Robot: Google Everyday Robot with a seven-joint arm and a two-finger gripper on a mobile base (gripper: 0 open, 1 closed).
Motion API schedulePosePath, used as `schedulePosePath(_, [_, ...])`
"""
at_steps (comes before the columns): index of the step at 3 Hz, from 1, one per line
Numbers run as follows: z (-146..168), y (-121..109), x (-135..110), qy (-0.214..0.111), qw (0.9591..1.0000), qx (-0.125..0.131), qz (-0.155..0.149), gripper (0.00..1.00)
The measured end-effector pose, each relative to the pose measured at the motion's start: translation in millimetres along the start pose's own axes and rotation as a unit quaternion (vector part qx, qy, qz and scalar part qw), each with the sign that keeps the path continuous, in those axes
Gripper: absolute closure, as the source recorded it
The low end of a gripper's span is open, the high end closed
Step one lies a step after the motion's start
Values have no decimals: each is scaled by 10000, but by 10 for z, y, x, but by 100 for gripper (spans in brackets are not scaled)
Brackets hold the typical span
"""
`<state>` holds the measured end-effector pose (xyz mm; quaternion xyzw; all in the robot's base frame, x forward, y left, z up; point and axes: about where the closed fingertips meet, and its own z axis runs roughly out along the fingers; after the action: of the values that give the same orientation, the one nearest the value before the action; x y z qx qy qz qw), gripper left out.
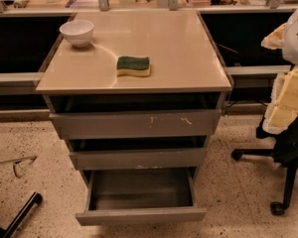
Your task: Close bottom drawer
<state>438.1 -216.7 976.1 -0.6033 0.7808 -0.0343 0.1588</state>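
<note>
**Drawer open, close not started**

Bottom drawer [140, 196] is pulled well out of the cabinet [179, 48], lowest of the three, just above the speckled floor. Nothing on the task is done as far as I can see; the whole push-in is left.

Looks: grey metal, plain flat front with no marks, shallow grey tray inside with nothing in it. Sits square, no visible tilt. The middle drawer [138, 158] and top drawer [134, 124] above it each stick out a bit too; the top one carries white scratches.

Gripper: I can see it at the right edge of this view, fully open and well away from the drawer front.

On top: white bowl [77, 32] and green-yellow sponge [133, 66], well apart.
</note>
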Motion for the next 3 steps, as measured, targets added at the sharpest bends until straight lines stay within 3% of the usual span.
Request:
schedulePosePath(2, [184, 62, -51, -136, 9998, -133, -28, 0])
schedulePosePath(3, [765, 285, -177, -476, 9975, -529, 20, 0])
